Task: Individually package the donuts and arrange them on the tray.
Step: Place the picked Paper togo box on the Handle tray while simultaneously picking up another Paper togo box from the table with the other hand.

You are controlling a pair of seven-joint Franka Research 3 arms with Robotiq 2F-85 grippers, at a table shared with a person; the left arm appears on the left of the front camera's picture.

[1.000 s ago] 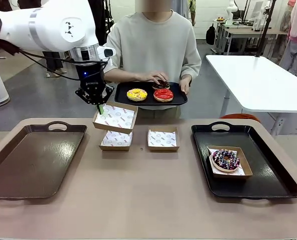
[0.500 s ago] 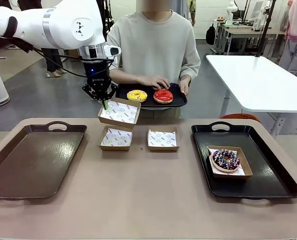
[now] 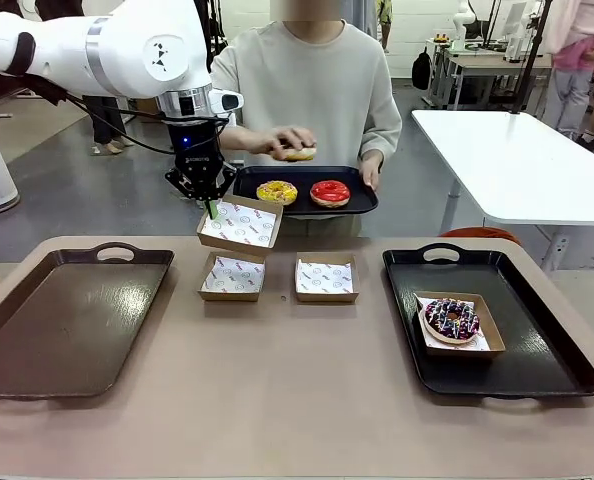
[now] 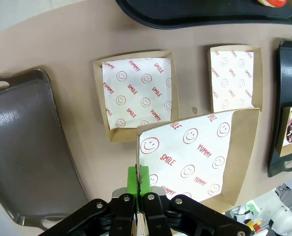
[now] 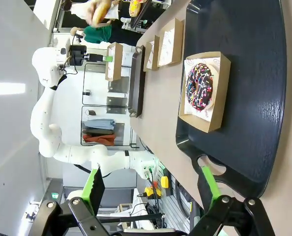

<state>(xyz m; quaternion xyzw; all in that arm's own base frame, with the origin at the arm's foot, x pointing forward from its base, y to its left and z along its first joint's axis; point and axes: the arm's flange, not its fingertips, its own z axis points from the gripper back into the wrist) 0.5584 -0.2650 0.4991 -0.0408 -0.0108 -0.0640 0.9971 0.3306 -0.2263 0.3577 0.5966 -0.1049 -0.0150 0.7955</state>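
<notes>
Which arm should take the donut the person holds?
Left. The left gripper holds an empty box raised near the person's hand and donut; the right gripper is open, over by the sprinkled donut.

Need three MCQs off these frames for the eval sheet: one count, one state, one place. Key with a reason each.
1. How many empty paper-lined cardboard boxes lie on the beige table?
A. one
B. two
C. four
2. The left end effector is:
A. open, holding nothing
B. shut on a donut
C. shut on the rim of a lifted paper-lined cardboard box
3. Where is the dark purple ring donut with coloured sprinkles?
A. bare on the table
B. in a shallow cardboard box on the black plastic tray at the robot's right
C. in the left end effector's grip

Key: 1 B, a second box lies beside the first. 2 C, green pads pinch the box's edge in the left wrist view. 3 B, the front view shows it boxed there.
</notes>
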